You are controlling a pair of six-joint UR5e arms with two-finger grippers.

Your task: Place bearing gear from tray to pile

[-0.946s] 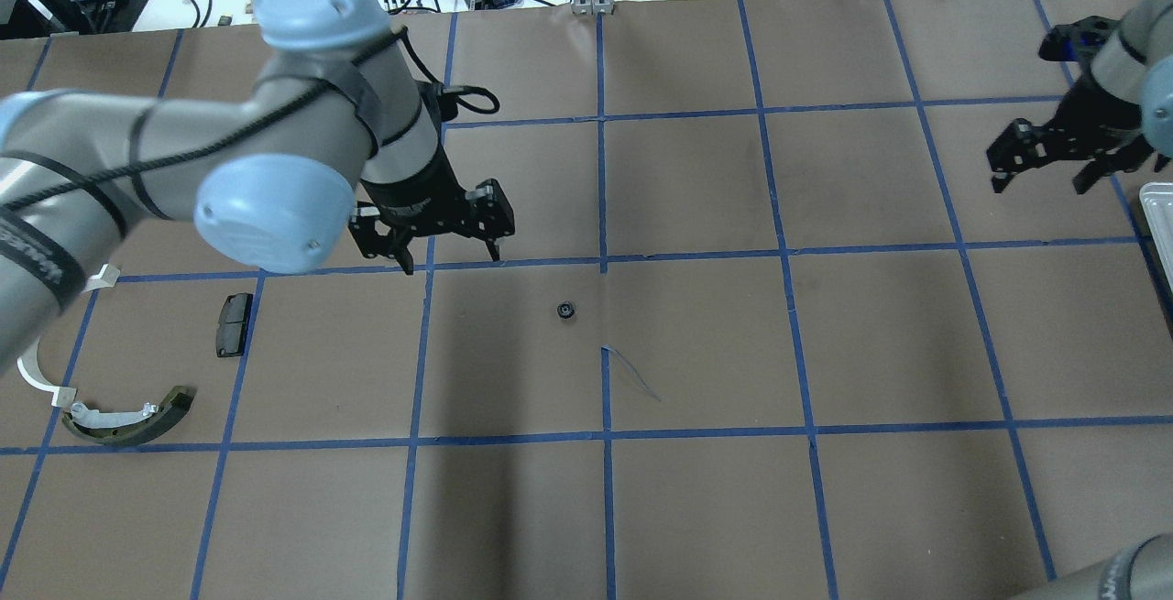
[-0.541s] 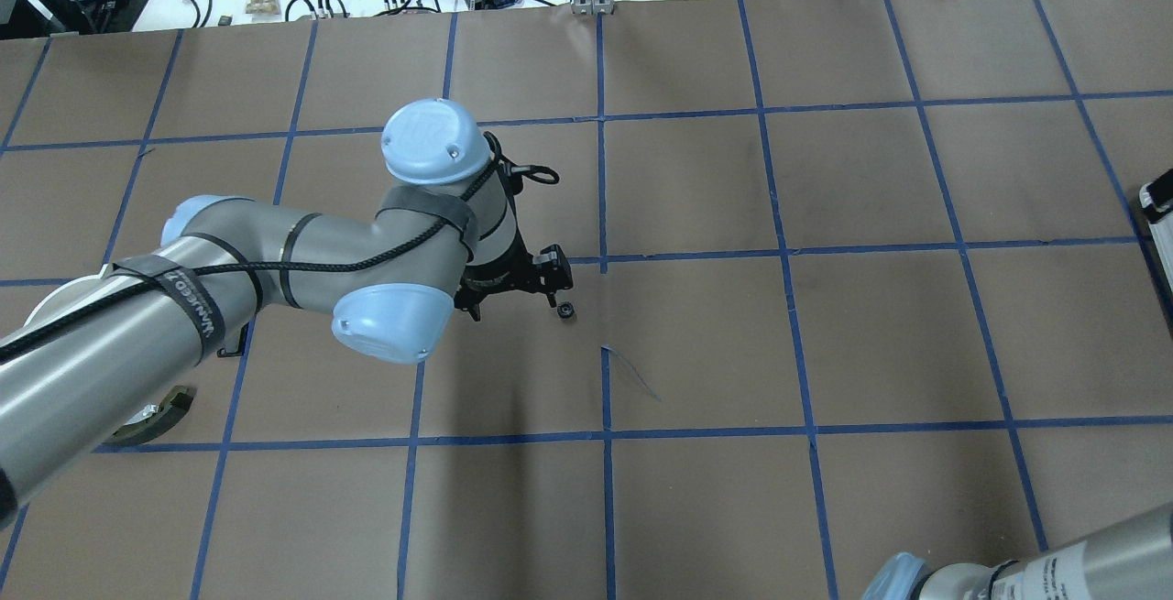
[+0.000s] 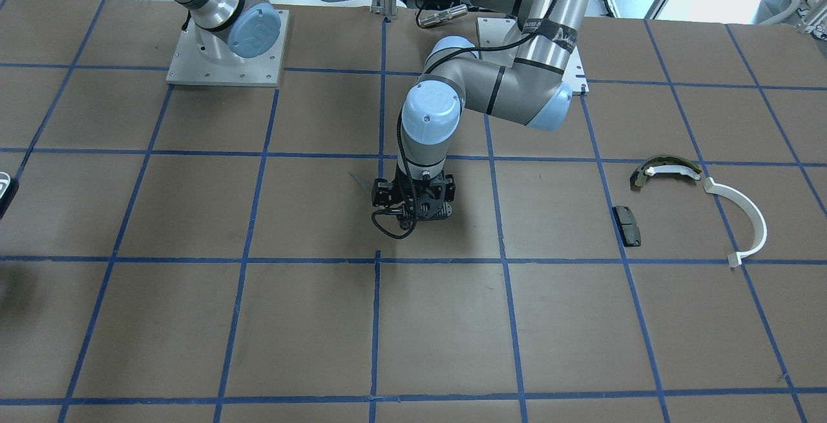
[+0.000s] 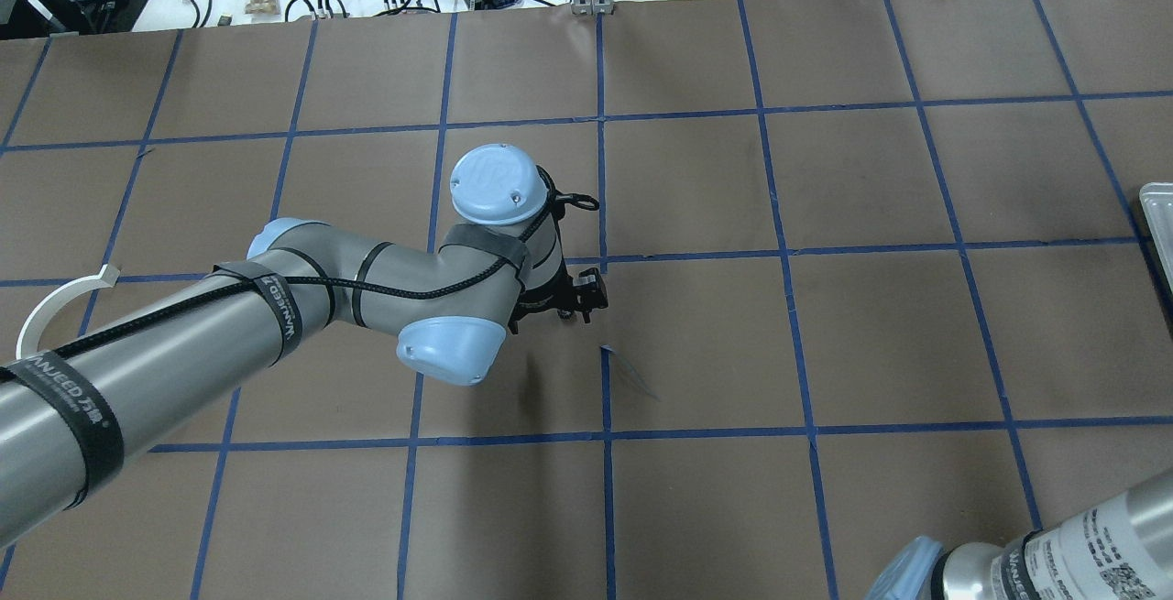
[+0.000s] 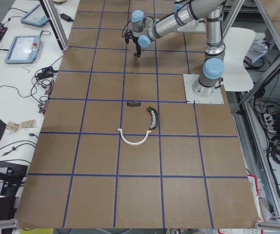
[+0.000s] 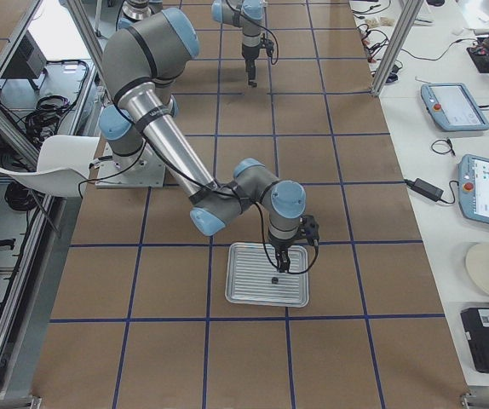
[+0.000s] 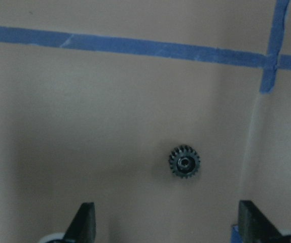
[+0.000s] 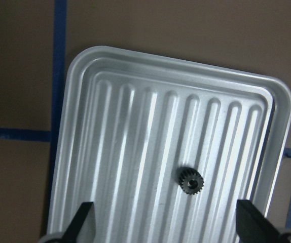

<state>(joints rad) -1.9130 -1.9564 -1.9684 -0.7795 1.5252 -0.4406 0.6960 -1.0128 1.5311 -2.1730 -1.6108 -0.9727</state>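
Well off to my left gripper's left lies the pile: an olive brake shoe, a white arc and a black pad. My left gripper hangs with its fingers spread wide. One bearing gear lies flat on the brown table just ahead of the gap, nearer the right finger and untouched. My right gripper is spread wide too, over the ribbed tray. A second gear lies on it, just ahead of my fingers.

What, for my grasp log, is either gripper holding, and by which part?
Nothing is held. The left gripper hangs open over the loose gear on the table; the right gripper hangs open over the tray gear.
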